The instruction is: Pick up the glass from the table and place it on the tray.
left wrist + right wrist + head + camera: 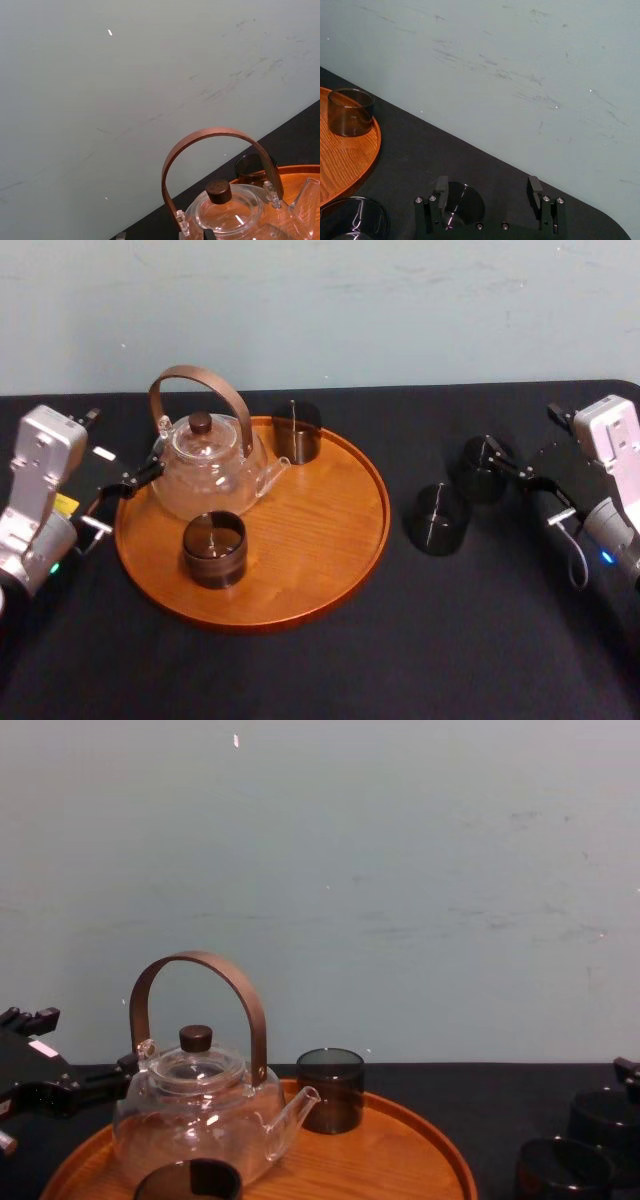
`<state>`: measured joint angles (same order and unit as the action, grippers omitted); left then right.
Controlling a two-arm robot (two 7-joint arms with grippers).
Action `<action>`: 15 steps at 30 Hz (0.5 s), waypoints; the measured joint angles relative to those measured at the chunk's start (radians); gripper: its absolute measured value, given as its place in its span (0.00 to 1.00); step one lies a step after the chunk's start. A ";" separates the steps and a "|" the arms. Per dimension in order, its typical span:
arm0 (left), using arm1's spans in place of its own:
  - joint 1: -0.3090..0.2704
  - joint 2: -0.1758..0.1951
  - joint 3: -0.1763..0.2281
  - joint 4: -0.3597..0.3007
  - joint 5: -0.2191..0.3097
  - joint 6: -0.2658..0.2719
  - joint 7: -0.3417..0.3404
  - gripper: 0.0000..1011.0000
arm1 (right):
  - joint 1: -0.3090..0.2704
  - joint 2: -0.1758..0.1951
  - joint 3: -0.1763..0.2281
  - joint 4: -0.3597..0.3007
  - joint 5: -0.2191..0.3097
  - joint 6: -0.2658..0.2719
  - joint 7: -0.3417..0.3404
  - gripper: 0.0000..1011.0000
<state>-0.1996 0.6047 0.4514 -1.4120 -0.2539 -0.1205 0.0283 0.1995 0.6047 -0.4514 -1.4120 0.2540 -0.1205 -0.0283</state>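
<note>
**Four smoky glasses: two on the table, two on the tray; right gripper open at the far table one**

- Nearest: the black table (400, 640) is bare cloth in front of the tray (340, 530) and to the right of it.
- front tray glass (213, 548) stands upright just inside the near rim. The tray floor to its right is bare wood.
- near table glass (437, 520) is upright on the cloth, clear of the tray's right rim, with a strip of bare cloth between.
- far table glass (480, 472) stands just behind and to the right of it, close but apart.
- right gripper (488, 189) has its fingers (441, 186) spread wide. In the right wrist view the far table glass sits between them, hard by one finger. No pinch.
- left gripper (120, 500) is at the tray's left rim, also spread, one fingertip right beside the glass teapot (205, 470).
- yellow sticker (66, 505) on the left arm: too small to read.
- back tray glass (297, 432) is by the far rim, beside the teapot's spout.
- Far edge: the table ends at a scuffed pale wall (350, 310).
</note>
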 joint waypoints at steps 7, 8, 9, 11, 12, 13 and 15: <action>0.000 0.000 0.000 0.000 0.000 0.000 0.000 0.99 | 0.000 0.000 0.000 0.000 0.000 0.000 0.000 0.99; 0.000 0.000 0.000 0.000 0.000 0.000 0.000 0.99 | 0.000 0.000 0.000 0.000 0.000 0.000 0.000 0.99; 0.000 0.000 0.000 0.000 0.000 0.000 0.000 0.99 | 0.000 0.000 0.000 0.000 0.000 0.000 0.000 0.99; 0.000 0.000 0.000 0.000 0.000 0.000 0.000 0.99 | 0.000 0.000 0.000 0.000 0.000 0.000 0.000 0.99; 0.000 0.000 0.000 0.000 0.000 0.000 0.000 0.99 | 0.000 0.000 0.000 0.000 0.000 0.000 0.000 0.99; 0.000 0.000 0.000 0.000 0.000 0.000 0.000 0.99 | 0.000 0.000 0.000 0.000 0.000 0.000 0.000 0.99; 0.000 0.000 0.000 0.000 0.000 0.000 0.000 0.99 | 0.000 0.000 0.000 0.000 0.000 0.000 0.000 0.99</action>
<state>-0.1996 0.6047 0.4514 -1.4120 -0.2539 -0.1205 0.0283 0.1995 0.6046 -0.4514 -1.4120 0.2540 -0.1205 -0.0283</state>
